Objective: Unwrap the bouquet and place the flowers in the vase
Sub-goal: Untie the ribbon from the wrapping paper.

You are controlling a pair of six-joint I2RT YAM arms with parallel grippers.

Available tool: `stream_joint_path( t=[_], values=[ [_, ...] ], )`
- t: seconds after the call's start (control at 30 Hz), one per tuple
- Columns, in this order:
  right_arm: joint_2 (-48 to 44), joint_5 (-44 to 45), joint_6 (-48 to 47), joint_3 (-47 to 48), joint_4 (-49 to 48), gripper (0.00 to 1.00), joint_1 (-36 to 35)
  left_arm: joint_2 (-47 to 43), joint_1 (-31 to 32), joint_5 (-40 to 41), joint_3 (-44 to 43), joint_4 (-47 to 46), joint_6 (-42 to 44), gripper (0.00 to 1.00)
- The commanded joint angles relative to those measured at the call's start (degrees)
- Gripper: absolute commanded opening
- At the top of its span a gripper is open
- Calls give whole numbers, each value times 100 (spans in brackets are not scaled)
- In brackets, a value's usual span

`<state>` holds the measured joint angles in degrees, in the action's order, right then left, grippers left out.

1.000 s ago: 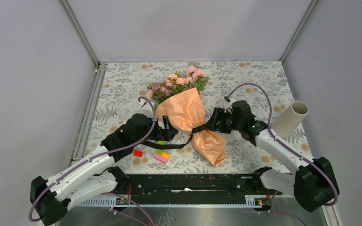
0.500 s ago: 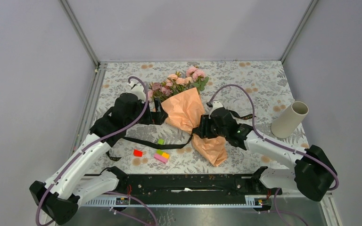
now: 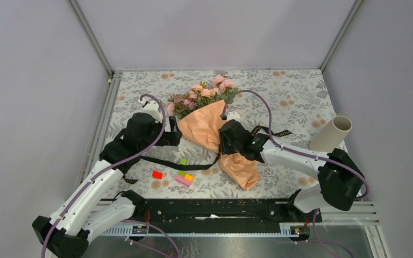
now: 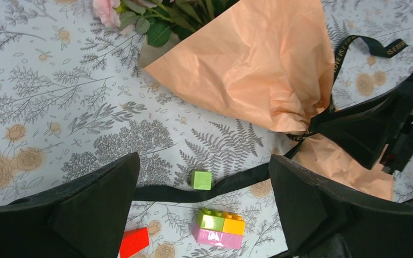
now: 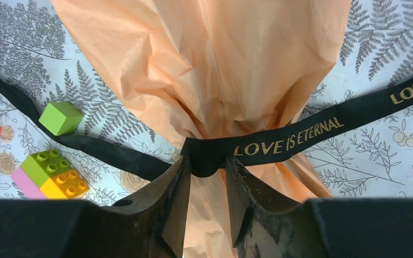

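The bouquet (image 3: 211, 128) lies on the floral tablecloth, orange paper (image 5: 209, 59) outward, with the pink and peach flowers (image 3: 204, 92) sticking out at its far end. A black ribbon (image 5: 285, 144) is tied round its waist, one tail trailing left (image 3: 161, 163). My right gripper (image 5: 207, 164) is closing on the ribbon knot at the waist, a finger on each side of it. My left gripper (image 4: 203, 160) hovers wide open just left of the paper cone, holding nothing. At the right edge of the table the beige vase (image 3: 330, 135) stands tilted.
Toy blocks lie near the ribbon tail: a green cube (image 3: 183, 161), a red one (image 3: 157, 174) and a pink, green and orange stack (image 3: 184, 178). Grey walls and metal posts close in the table on three sides. The arms' black base rail (image 3: 215, 208) runs along the near edge.
My right gripper shifted slightly left at the bouquet's waist and is closing on the knot. The left arm swung further away, up beside the paper cone, still open.
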<state>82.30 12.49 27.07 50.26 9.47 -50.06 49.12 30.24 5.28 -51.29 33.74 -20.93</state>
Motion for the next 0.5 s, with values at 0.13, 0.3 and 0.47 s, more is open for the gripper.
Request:
stream_joint_path(
  t=[0.13,0.3,0.47],
  values=[
    [275,687,-542,689,532,16,-118,-169,-53,240,75,-179,89,99],
    [435,960,-612,829,619,0,-119,-115,-62,155,91,-166,63,99],
    [752,1158,-649,1008,604,0,-109,-63,-62,37,110,-176,45,99]
  ],
)
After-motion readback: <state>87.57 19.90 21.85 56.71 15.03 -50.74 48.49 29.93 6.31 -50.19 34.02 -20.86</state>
